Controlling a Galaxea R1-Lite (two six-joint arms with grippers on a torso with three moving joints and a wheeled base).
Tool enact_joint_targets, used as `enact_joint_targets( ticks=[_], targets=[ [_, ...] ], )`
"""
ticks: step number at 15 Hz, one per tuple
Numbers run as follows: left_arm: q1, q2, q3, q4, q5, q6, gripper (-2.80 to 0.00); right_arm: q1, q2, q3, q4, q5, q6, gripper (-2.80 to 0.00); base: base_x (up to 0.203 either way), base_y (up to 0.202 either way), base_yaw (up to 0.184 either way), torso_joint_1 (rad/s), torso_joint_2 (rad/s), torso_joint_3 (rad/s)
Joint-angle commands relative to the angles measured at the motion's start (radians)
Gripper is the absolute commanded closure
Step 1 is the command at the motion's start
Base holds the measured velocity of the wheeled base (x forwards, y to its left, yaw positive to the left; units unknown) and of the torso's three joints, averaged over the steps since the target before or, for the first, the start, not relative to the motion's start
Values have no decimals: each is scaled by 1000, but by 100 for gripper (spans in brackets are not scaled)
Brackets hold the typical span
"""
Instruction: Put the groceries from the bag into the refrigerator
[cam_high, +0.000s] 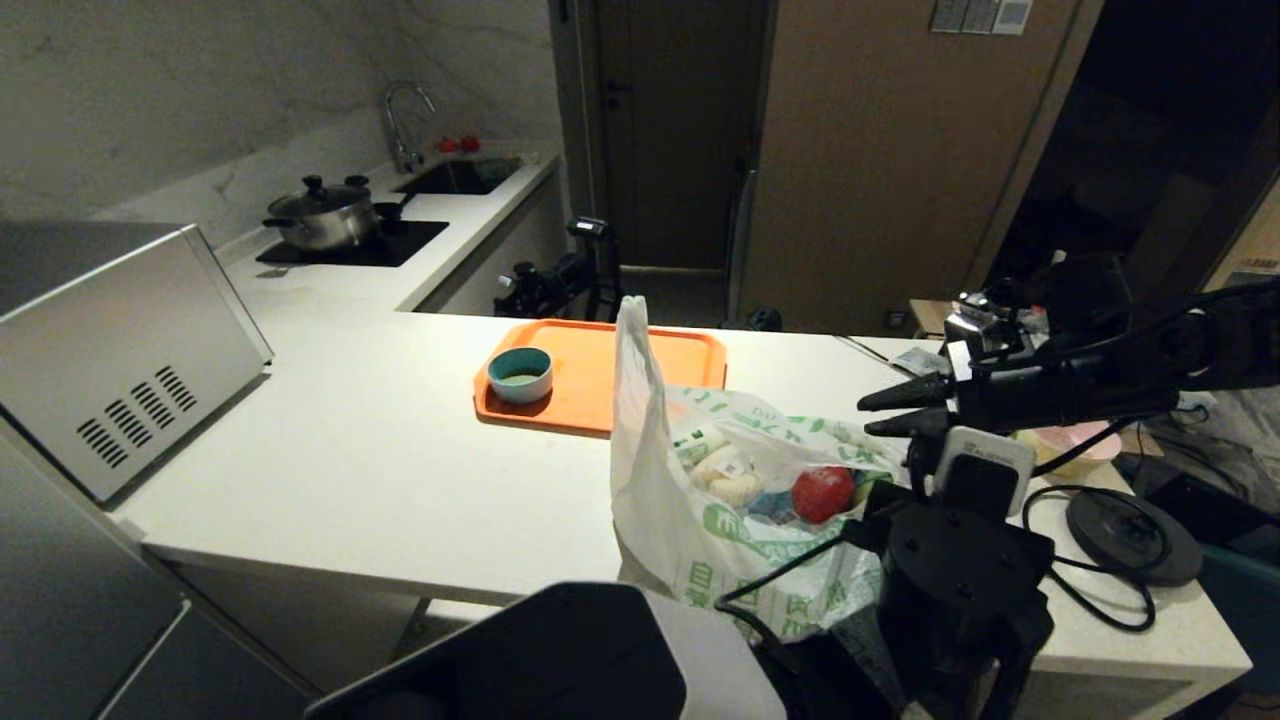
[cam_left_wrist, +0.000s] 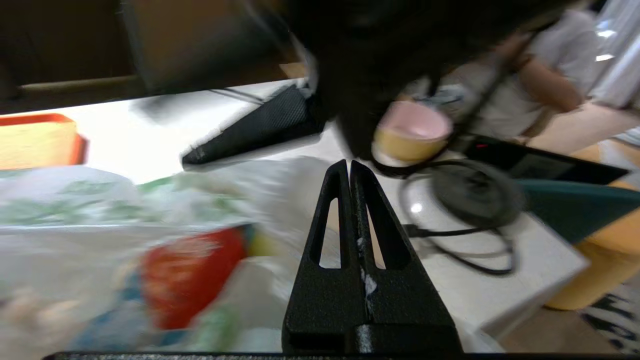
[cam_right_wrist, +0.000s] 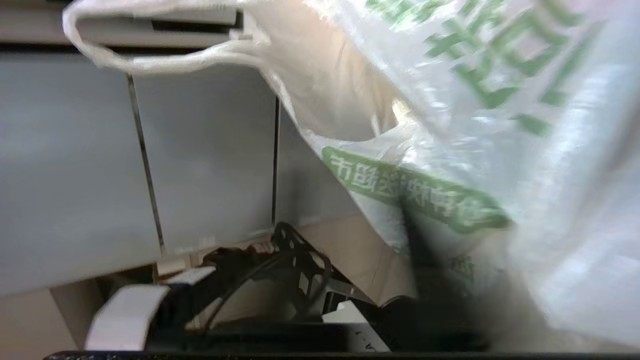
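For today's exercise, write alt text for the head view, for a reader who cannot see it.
A white plastic shopping bag with green print stands open on a white counter, showing pale lumps and a red item inside. A black robot arm reaches in from the right above it. Behind sits an orange tray holding a teal bowl.

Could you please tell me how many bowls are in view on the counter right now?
2: a teal bowl on the orange tray, and a pink bowl on the counter's right end, partly hidden behind the robot's arm. Others may be hidden.
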Motion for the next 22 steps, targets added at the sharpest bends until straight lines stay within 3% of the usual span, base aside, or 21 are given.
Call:
enact_joint_targets(
  ticks=[1, 3, 6, 9, 11, 13, 16, 22],
  targets=[
    [44, -83, 88, -10, 4, 4, 0, 14, 3, -5, 3, 3, 6, 0, 0, 0, 0, 0, 0, 0],
    [103, -168, 180, -25, 4, 9, 0, 49, -2, -3, 4, -18, 25, 0, 0, 0, 0, 0, 0, 0],
    [238, -317, 353, -66, -3, 11, 0, 121, 15, 0, 4, -160, 43, 0, 0, 0, 0, 0, 0, 0],
    [350, -423, 547, -142, -37, 10, 0, 146, 17, -10, 3, -210, 45, 0, 0, 0, 0, 0, 0, 0],
    [414, -465, 652, -188, -55, 7, 0, 161, 40, -38, 3, -301, 46, 0, 0, 0, 0, 0, 0, 0],
    [446, -480, 719, -267, -65, 4, 0, 161, 48, -53, 4, -332, 47, 0, 0, 0, 0, 0, 0, 0],
    [521, -503, 787, -294, -105, 4, 0, 160, 58, -49, 7, -403, 45, 0, 0, 0, 0, 0, 0, 0],
    [524, -497, 841, -350, -105, 3, 0, 138, 116, -118, 6, -412, 46, 0, 0, 0, 0, 0, 0, 0]
  ],
)
